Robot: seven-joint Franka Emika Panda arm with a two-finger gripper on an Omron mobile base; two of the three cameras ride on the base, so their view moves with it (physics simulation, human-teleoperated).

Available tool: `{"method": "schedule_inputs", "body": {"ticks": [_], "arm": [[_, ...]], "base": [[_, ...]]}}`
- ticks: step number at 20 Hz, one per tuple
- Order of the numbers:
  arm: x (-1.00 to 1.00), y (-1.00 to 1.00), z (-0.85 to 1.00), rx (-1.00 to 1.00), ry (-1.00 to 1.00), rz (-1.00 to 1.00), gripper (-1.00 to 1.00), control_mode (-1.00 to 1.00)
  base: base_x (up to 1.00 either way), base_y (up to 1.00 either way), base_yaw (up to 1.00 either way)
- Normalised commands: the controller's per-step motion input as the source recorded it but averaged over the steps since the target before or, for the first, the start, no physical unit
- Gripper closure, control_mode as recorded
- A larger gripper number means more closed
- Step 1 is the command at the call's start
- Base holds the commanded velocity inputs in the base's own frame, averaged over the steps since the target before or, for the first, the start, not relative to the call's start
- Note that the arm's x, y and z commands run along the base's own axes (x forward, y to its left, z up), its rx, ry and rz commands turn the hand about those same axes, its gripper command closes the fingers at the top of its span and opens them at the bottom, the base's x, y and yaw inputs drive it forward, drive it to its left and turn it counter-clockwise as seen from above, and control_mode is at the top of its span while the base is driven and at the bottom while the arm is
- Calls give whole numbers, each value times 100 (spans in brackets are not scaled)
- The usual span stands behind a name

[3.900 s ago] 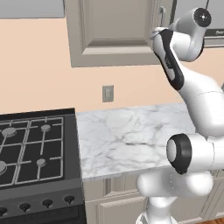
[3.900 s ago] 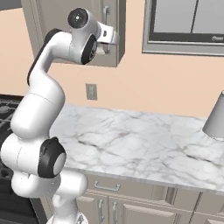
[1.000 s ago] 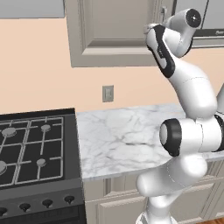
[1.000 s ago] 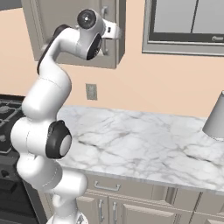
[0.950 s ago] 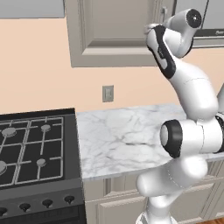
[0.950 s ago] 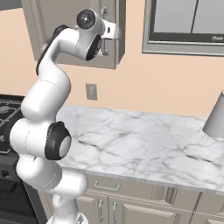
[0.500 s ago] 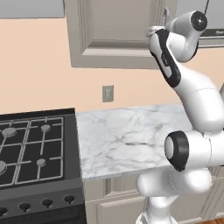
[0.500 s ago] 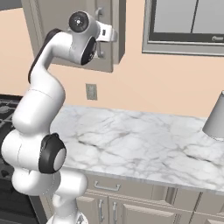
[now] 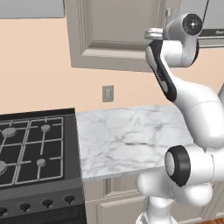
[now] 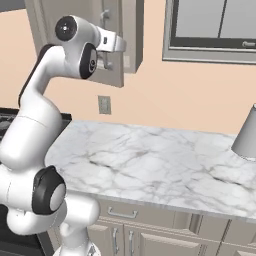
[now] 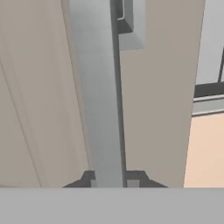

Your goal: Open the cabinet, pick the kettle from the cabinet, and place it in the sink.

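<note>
Up on the wall, the cabinet (image 9: pixel 118 33) is where it's all happening: taupe door, recessed panel, and its long grey bar handle (image 11: pixel 98 92) runs straight between the pincer (image 11: pixel 111 183) tips. The pincer is clamped on that handle, fingers snug against either side of the bar. In the right base view the door looks swung slightly off the cabinet's face, so I'd judge the opening step underway. The door should handle stiff and rigid, light on its hinge, but the bar is smooth, so a grip near its middle and a pull along the hinge's arc seems wise to avoid slipping. The kettle is presumably behind that door, hidden for now. Below, the marble countertop (image 10: pixel 165 160) stretches bare, stove (image 9: pixel 30 146) to its left. The arm's wrist blocks the handle in both base views.
</note>
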Motion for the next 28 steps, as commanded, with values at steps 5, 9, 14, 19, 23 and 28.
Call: {"method": "schedule_inputs", "body": {"ticks": [5,9,14,19,23,28], "arm": [[-51,15,10,0,0,-19,100,-100],[-51,16,10,0,0,-17,100,-100],[-48,21,9,0,0,-16,100,-100],[-45,26,9,0,0,-14,100,-100],[-44,29,9,0,0,-9,100,-100],[-38,35,5,0,0,-7,100,-100]], "base": [[0,0,0],[0,0,0],[0,0,0],[0,0,0],[0,0,0],[0,0,0]]}}
